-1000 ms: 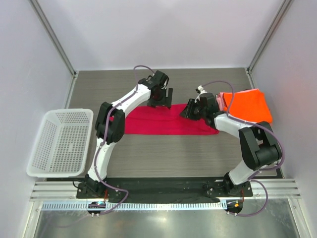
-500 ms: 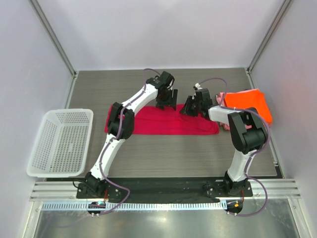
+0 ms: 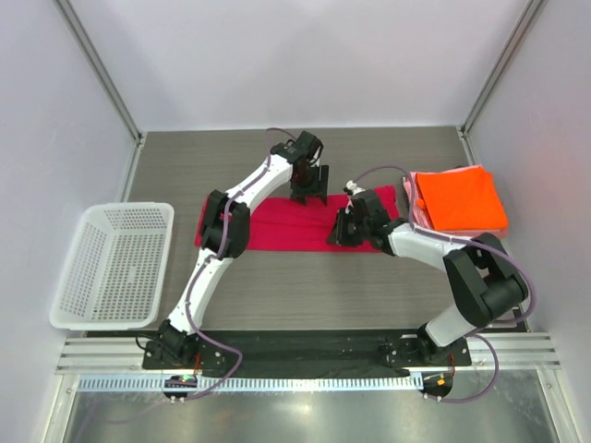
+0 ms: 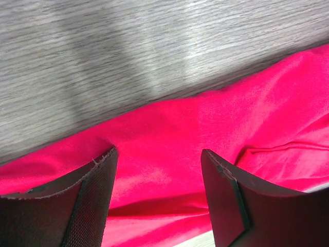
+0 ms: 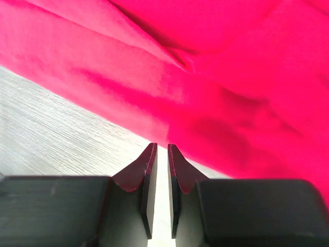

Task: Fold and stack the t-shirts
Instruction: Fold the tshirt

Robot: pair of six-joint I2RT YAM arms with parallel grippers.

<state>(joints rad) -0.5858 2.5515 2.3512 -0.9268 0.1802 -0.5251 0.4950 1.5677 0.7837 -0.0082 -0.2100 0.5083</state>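
The crimson t-shirt is lying as a long folded strip across the middle of the table. The left gripper is standing wide apart over its far edge, clamping nothing, and the right gripper is sitting at its near edge with jaws almost together; I cannot tell whether they are nipping the hem. If the right one is closing short of the cloth, or the left is catching only the top layer, the strip is likely going to slip or bunch on lifting. The pale pink t-shirt is mostly hiding under the folded orange t-shirt at the far right.
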